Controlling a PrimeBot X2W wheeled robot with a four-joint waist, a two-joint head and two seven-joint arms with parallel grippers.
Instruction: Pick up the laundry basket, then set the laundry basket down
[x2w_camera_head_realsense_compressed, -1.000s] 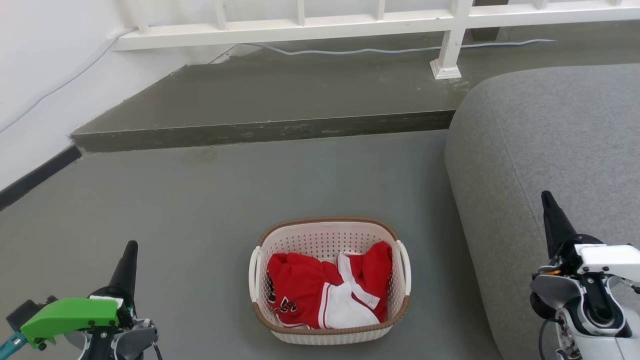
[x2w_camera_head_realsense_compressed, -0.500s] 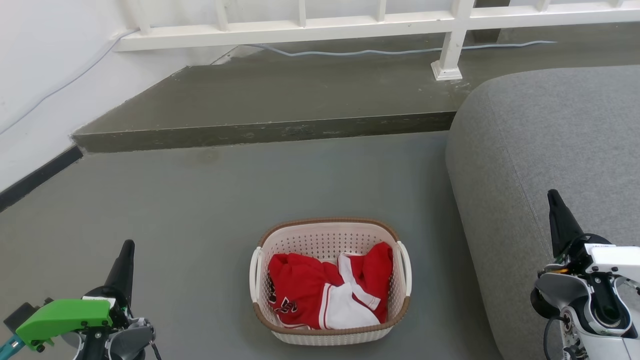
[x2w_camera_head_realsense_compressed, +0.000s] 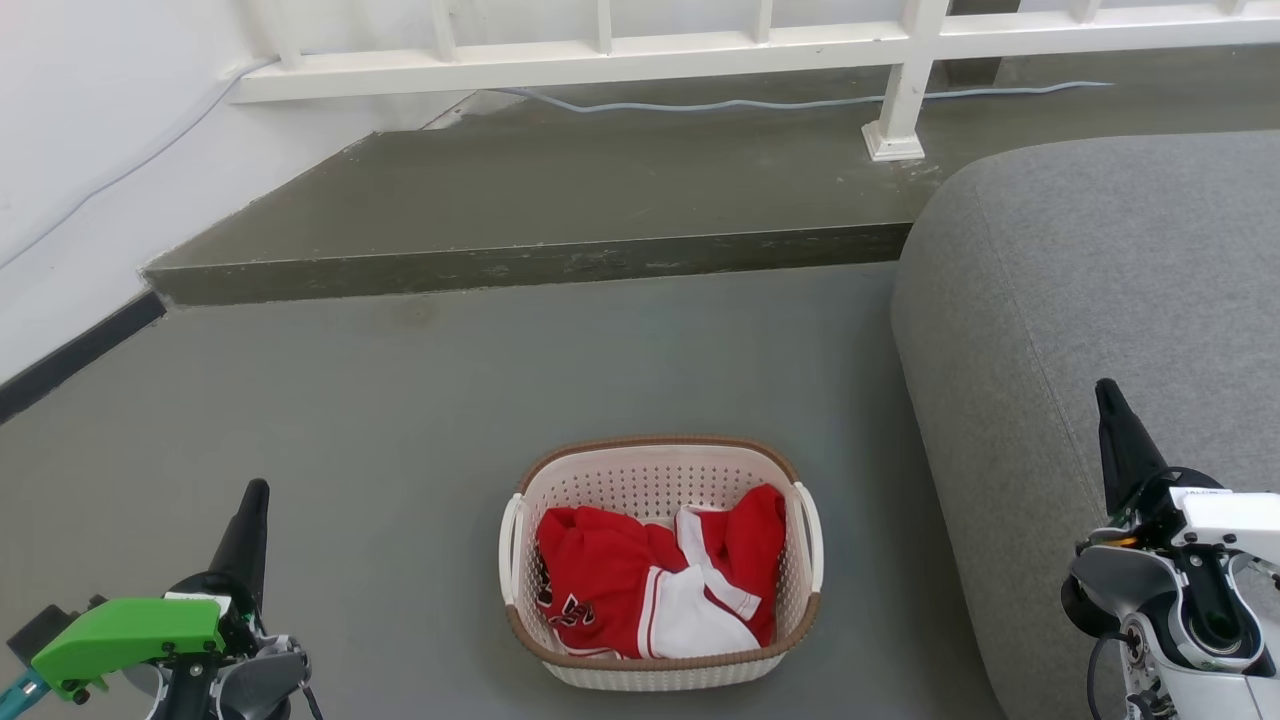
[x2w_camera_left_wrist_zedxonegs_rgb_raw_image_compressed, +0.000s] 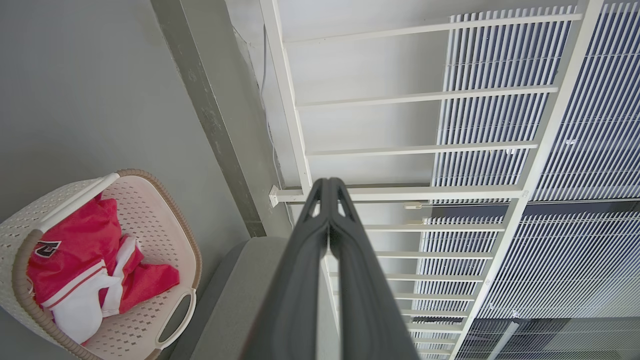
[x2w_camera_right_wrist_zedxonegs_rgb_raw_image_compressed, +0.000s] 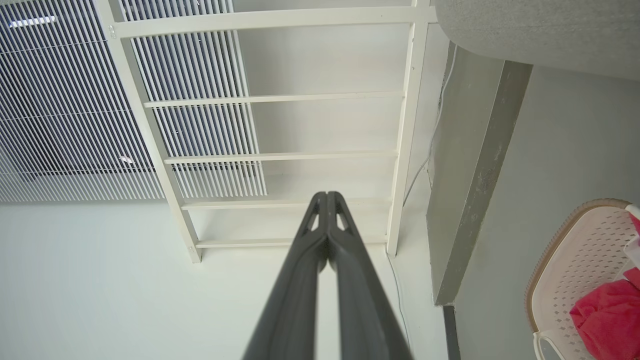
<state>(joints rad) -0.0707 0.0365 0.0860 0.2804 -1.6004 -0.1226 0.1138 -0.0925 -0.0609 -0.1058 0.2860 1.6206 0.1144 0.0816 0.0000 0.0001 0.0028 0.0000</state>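
The laundry basket (x2w_camera_head_realsense_compressed: 655, 465) is cream-white with perforated walls, a brown woven-look rim and white side handles. It stands on the grey floor at the lower middle of the head view, holding red and white clothing (x2w_camera_head_realsense_compressed: 650, 585). My left gripper (x2w_camera_head_realsense_compressed: 256, 490) is well to its left, shut and empty, fingers pressed together (x2w_camera_left_wrist_zedxonegs_rgb_raw_image_compressed: 329, 182). My right gripper (x2w_camera_head_realsense_compressed: 1103, 388) is well to its right over the sofa, also shut and empty (x2w_camera_right_wrist_zedxonegs_rgb_raw_image_compressed: 327, 195). The basket shows at the lower left of the left wrist view (x2w_camera_left_wrist_zedxonegs_rgb_raw_image_compressed: 155, 210) and the lower right of the right wrist view (x2w_camera_right_wrist_zedxonegs_rgb_raw_image_compressed: 565, 260).
A grey sofa (x2w_camera_head_realsense_compressed: 1100, 280) rises close to the basket's right side. Behind the basket a raised concrete step (x2w_camera_head_realsense_compressed: 520, 265) crosses the floor, with a white railing (x2w_camera_head_realsense_compressed: 600, 60) and a cable on it. A white wall (x2w_camera_head_realsense_compressed: 70, 180) borders the left.
Between one second and half a second ago the head view shifted slightly and both grippers drifted a little outward. Since then nothing has visibly moved. The basket stays put.
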